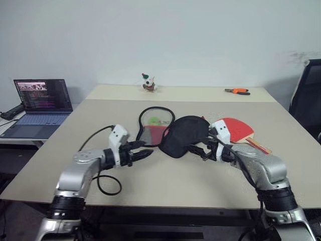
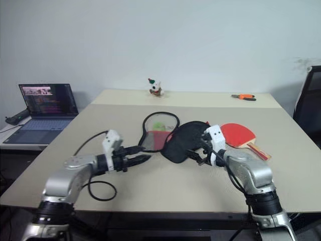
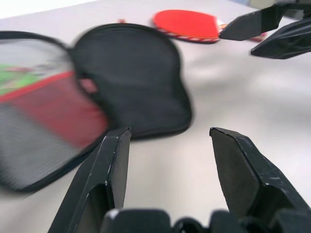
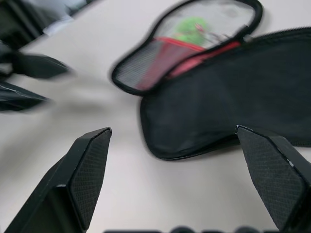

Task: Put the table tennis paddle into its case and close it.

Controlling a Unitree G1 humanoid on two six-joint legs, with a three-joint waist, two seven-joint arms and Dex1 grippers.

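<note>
Left gripper [image 1: 143, 152]: you see its jaws parted with nothing between them, hovering over bare table near the front edge, left of the case.
Case [image 1: 173, 131]: you have it lying unzipped and spread flat mid-table; the left half shows red lining, grey mesh and a green patch inside a black rim, the right half is plain black fabric.
Case to jaws: the left fingers [image 3: 109, 165] point toward the open half's near rim but stay short of it; the right fingers [image 4: 90, 167] straddle the near edge of the black half, and contact cannot be told.
Right gripper [image 1: 204, 149]: you see its jaws spread wide, holding nothing, at the right end of the black half.
Paddle [image 1: 239, 129]: round red face up, pale striped handle aimed at the table's right edge; it lies just beyond the right gripper, beside the black half.
Table [image 1: 170, 183]: you have an open strip along the front edge between the arms, and the right side past the paddle is free.
Back edge: a small figurine [image 1: 148, 83] at the middle, orange pliers [image 1: 237, 91] toward the back right corner.
</note>
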